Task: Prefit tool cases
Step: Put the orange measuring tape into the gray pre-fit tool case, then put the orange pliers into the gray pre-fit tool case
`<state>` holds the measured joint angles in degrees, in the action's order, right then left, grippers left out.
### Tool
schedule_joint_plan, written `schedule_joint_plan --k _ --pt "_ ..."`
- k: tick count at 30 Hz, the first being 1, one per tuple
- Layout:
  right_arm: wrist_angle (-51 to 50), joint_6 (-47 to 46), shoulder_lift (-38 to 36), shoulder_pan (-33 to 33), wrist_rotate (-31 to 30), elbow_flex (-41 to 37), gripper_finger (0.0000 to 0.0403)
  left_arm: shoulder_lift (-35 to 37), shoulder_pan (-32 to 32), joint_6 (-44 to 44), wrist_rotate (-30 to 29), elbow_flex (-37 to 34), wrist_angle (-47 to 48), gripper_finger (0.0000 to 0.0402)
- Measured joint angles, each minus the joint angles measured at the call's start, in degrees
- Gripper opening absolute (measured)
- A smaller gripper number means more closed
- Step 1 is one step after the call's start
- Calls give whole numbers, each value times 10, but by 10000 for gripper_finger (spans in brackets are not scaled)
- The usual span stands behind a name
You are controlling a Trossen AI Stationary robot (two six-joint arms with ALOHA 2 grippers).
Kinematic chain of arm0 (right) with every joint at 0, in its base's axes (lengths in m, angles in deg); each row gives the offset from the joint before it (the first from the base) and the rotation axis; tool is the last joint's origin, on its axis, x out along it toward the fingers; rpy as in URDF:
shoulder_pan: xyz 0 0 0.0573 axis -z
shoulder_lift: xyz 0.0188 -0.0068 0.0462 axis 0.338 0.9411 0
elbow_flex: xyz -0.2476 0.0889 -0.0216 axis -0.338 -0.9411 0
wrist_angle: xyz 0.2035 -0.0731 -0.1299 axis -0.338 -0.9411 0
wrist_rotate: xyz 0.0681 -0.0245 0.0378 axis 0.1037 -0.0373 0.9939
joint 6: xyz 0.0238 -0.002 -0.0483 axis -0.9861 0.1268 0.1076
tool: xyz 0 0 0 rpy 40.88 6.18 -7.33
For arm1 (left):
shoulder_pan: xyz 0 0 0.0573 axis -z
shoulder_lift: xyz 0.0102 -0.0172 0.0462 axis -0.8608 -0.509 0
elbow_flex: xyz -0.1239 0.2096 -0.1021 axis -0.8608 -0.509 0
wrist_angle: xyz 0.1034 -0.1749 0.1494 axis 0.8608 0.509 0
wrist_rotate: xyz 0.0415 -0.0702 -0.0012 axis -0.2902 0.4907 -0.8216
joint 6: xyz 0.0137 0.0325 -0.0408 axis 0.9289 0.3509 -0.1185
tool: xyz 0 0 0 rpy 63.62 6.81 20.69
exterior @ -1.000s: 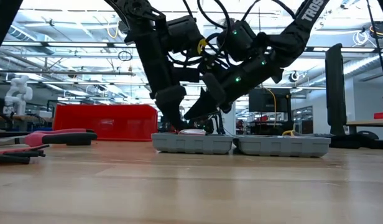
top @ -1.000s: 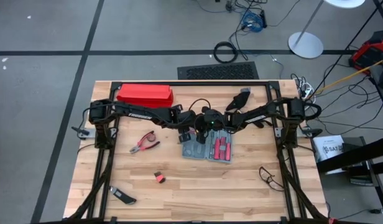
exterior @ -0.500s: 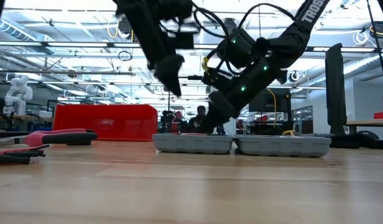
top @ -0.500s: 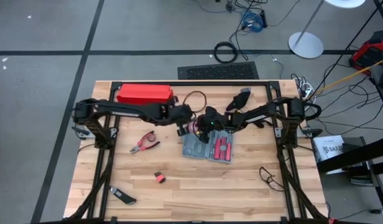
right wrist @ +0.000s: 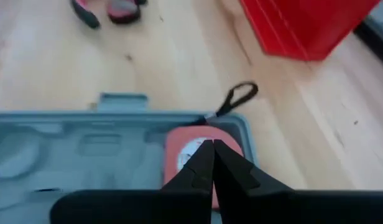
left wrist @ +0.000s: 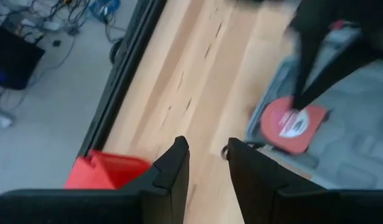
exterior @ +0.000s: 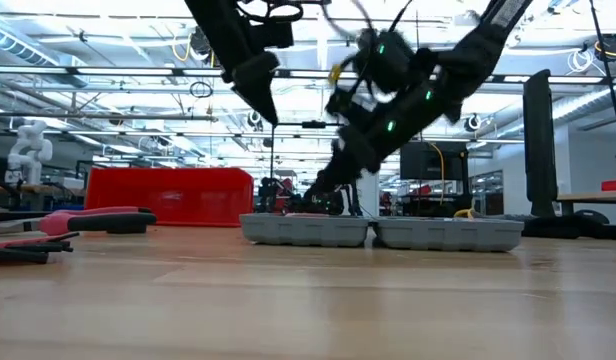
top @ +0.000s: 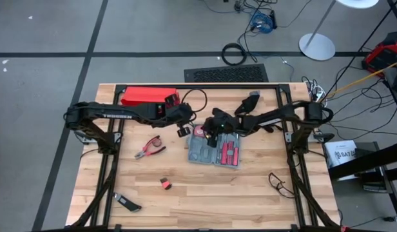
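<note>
- Two arms work above the open tool case (top: 215,152), which lies flat mid-tabletop (top: 250,193).
- Left end effector (top: 183,131) has lifted clear and withdrawn toward the red box (top: 149,97); its fingers stand part-open and empty.
- A round red tape measure (right wrist: 198,152) now sits in the case's corner recess.
- Right end effector (right wrist: 209,163), clenched, moves just above it.
- Judgement: placement done; seating remains.
</note>
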<state>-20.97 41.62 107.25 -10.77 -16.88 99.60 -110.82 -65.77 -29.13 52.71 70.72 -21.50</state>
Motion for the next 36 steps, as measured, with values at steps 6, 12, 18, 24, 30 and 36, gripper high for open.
schedule_joint_plan --k 6,12,18,24,30,36 --pt "-146 -21 -70 -4 -3 0 0 -19 -18 -44 26 -1 61 116" --pt "-184 -35 -45 -18 -1 0 0 -85 -25 -55 73 -52 24 116" --pt "-131 -31 -8 -19 -10 0 0 -132 -27 -59 92 -88 -61 116" --pt "-104 -29 21 -11 -16 1 0 -174 -28 -58 117 -89 -101 116" --pt "-81 -28 32 -8 -15 1 0 -187 -28 -58 144 -89 -144 116" --pt "-69 -19 32 -8 -15 -1 0 -187 -20 -60 184 -88 -175 116"
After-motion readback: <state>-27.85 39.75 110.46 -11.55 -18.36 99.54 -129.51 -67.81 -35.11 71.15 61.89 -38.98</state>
